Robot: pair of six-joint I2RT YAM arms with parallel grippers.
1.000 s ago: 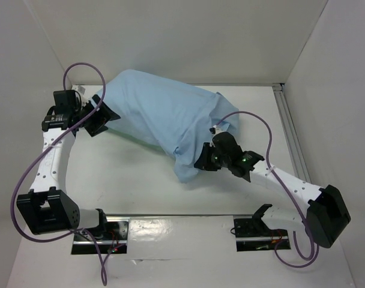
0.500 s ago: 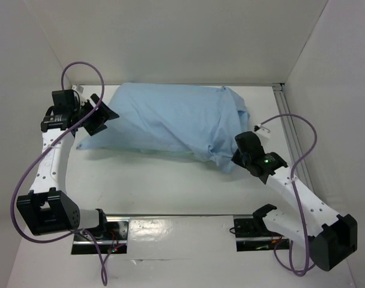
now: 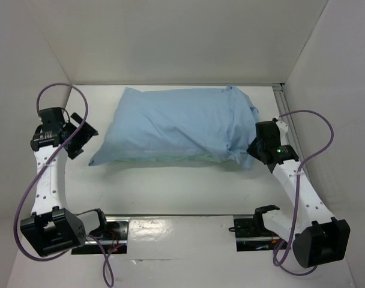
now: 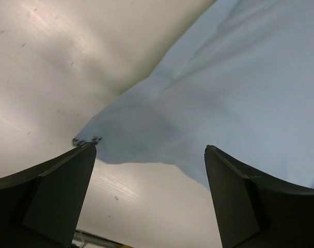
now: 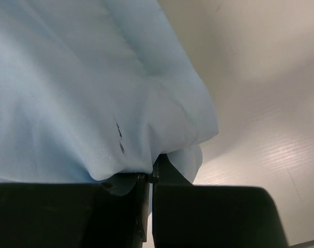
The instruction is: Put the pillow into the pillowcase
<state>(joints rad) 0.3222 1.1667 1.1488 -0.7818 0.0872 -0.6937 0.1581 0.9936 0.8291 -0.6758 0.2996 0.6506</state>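
Note:
The light blue pillowcase [image 3: 182,126] lies plump and stretched out across the middle of the table, filled out like a cushion. The white pillow itself is hidden, no white cushion shows. My right gripper [image 3: 256,148] is shut on the bunched right end of the pillowcase [image 5: 95,93], the cloth pinched between its jaws. My left gripper [image 3: 80,137] is open and empty, just left of the pillowcase's pointed left corner [image 4: 87,139], which lies on the table between and beyond its fingers [image 4: 239,201].
White walls close in the table at the back and on both sides. A metal rail [image 3: 287,129] runs along the right edge, close behind the right gripper. The arm bases and mounting plate [image 3: 170,225] sit at the near edge.
My right gripper has pulled the pillowcase's end to the right, and the bundle now lies flat and straight. My left gripper has let go of the left corner and drawn back leftwards.

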